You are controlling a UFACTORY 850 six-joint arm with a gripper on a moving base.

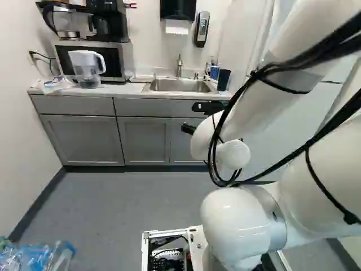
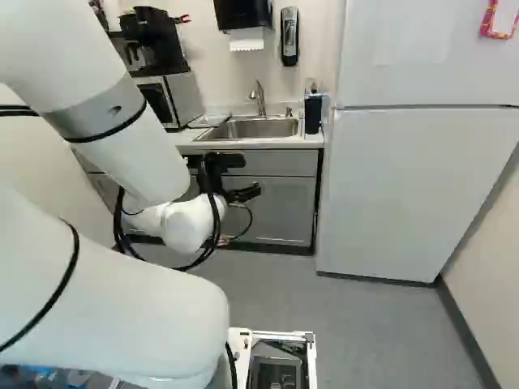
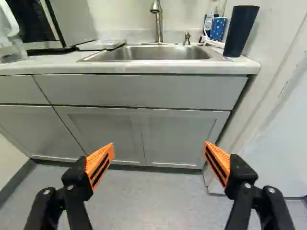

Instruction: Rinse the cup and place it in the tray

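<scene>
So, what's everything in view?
Dark cup: one, navy, beside sink
Dotted cup: one, blue, behind dark cup
Sink: one, silver, in counter
Tap: one, silver, behind sink
Tray: one, white, between microwave and sink
Pitcher: one, whitish, before microwave
Microwave: one, silver, on counter
Coffee maker: one, black, on microwave
Towel dispenser: one, black, wall
Soap dispenser: one, grey, wall
Counter: one, white, on cabinets
Cabinets: several, grey, below counter
Fridge: one, white, beside counter
Plastic: some, bluish, near base
Arm: one, white, foremost
Claw: one, black-orange, open, on arm

One tall, dark, tapered cup (image 3: 241,31) and one blue dotted cup (image 3: 218,28) are standing far right, near one rectangular steel sink (image 3: 153,53).
</scene>
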